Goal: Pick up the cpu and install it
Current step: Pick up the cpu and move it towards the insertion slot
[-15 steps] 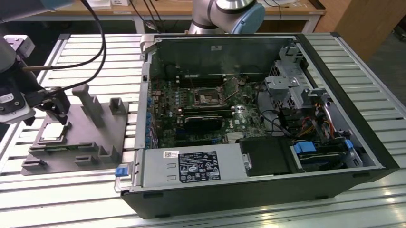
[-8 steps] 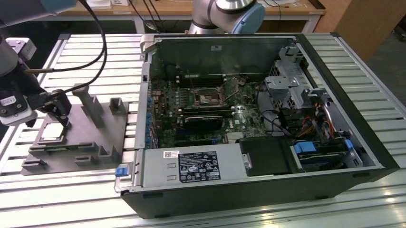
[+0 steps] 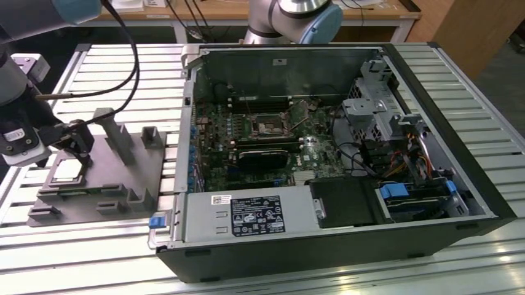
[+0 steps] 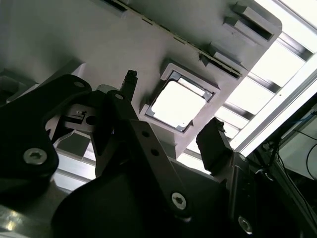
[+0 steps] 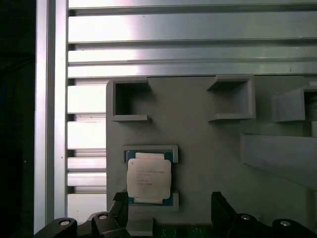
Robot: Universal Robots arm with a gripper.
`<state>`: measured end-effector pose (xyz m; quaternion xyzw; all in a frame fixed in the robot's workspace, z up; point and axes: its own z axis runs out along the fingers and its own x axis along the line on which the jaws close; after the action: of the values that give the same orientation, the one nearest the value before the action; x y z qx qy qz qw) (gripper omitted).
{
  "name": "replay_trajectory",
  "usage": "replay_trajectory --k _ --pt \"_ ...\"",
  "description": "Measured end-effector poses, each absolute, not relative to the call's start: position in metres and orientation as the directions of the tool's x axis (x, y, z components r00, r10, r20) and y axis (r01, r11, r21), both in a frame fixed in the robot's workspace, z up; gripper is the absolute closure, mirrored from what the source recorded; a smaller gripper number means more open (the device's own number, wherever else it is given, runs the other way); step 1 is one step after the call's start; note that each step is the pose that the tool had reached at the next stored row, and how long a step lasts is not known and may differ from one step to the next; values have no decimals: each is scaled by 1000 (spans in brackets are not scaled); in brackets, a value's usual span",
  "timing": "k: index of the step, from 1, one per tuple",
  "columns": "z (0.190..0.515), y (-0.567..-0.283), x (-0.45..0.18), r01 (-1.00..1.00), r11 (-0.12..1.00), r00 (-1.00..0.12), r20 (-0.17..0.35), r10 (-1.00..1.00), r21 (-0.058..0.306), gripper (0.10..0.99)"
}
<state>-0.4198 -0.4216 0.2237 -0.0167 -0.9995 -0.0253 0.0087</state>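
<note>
The cpu (image 3: 69, 174) (image 4: 176, 104) (image 5: 148, 178), a small square chip with a silvery top, lies flat in a shallow recess of the grey fixture plate (image 3: 110, 187) at the exterior view's left. My gripper (image 3: 81, 155) (image 4: 173, 114) (image 5: 171, 210) hovers just above it, open. In both wrist views one dark fingertip (image 4: 130, 82) (image 5: 120, 208) stands on each side of the chip, apart from it. The dark square socket (image 3: 269, 126) sits on the motherboard inside the open computer case (image 3: 328, 246).
The fixture plate (image 5: 208, 139) carries upright blocks and a tall post (image 3: 115, 132) close to my gripper. It rests on a slatted metal table (image 3: 107, 67). A cable (image 3: 131, 55) loops above. A second arm's base (image 3: 291, 18) stands behind the case.
</note>
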Motion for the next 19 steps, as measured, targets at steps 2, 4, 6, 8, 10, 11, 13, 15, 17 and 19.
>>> replay_trajectory --k 2,4,6,8,10,11,13,15,17,19 --pt "222 -422 -420 34 998 -999 18 33 50 325" --pt "221 -422 -420 34 998 -999 18 33 50 325" --pt "220 -422 -420 34 998 -999 18 33 50 325" --pt "219 -422 -420 34 998 -999 18 33 50 325" --pt "218 -422 -420 33 998 -999 18 33 50 325" --pt "218 -422 -420 33 998 -999 18 32 50 325" --pt "217 -422 -420 33 998 -999 18 32 50 325" --pt "216 -422 -420 33 998 -999 18 32 50 325" --pt "215 -422 -420 33 998 -999 18 32 50 325" --pt "214 -422 -420 33 998 -999 18 32 50 325"
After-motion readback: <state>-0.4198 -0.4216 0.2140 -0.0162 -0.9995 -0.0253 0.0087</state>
